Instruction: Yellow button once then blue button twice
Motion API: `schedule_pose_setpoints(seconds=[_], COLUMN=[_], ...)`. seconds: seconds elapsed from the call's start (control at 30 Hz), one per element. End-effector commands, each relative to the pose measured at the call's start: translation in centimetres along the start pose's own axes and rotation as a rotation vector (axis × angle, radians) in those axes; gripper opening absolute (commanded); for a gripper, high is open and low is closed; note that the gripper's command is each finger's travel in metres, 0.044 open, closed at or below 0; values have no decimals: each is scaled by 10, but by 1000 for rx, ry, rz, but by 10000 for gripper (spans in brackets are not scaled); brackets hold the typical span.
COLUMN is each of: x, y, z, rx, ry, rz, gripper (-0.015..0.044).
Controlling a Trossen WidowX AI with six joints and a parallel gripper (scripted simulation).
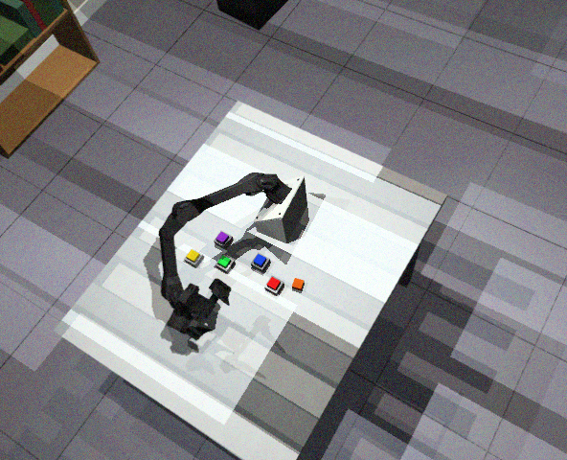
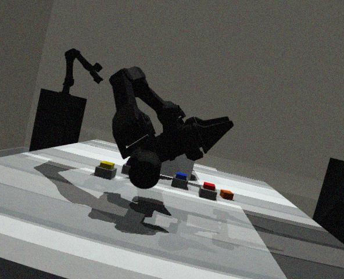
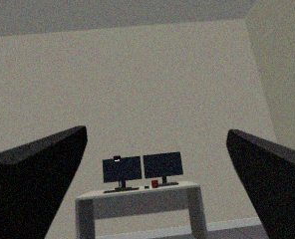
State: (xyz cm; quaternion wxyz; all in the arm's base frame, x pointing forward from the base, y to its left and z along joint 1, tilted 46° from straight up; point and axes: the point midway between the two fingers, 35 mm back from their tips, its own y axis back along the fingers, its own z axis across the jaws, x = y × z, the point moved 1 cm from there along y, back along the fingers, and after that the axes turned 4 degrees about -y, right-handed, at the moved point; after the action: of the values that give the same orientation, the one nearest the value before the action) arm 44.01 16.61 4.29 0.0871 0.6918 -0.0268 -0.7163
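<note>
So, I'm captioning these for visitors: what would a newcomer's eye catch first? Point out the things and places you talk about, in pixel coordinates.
Probably the black arm (image 1: 169, 257) (image 2: 124, 99), bent over the white table (image 1: 343, 238) (image 2: 61, 237). Next, the bright buttons beside it: yellow (image 1: 192, 257) (image 2: 107, 165), purple, green, blue and red, with an orange block (image 1: 297, 284) (image 2: 226, 194) beside the red one.

White table | five buttons | orange block | arm base

Looks like an office/lab rm: desk w/ two monitors, bookshelf.
</note>
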Motion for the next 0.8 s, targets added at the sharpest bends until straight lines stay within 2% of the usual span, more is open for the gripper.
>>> schedule_pose_setpoints(seconds=[0.0, 0.07, 0.23, 0.43, 0.77], x=[0, 1, 3, -8, -34], y=[0, 2, 27, 90, 151], z=[1, 9, 39, 75, 106], rx=[-2, -11, 87, 477, 960], ry=[-10, -87, -372, -642, -755], rz=[15, 139, 620, 1120, 1385], gripper=[400, 400, 400, 400, 400])
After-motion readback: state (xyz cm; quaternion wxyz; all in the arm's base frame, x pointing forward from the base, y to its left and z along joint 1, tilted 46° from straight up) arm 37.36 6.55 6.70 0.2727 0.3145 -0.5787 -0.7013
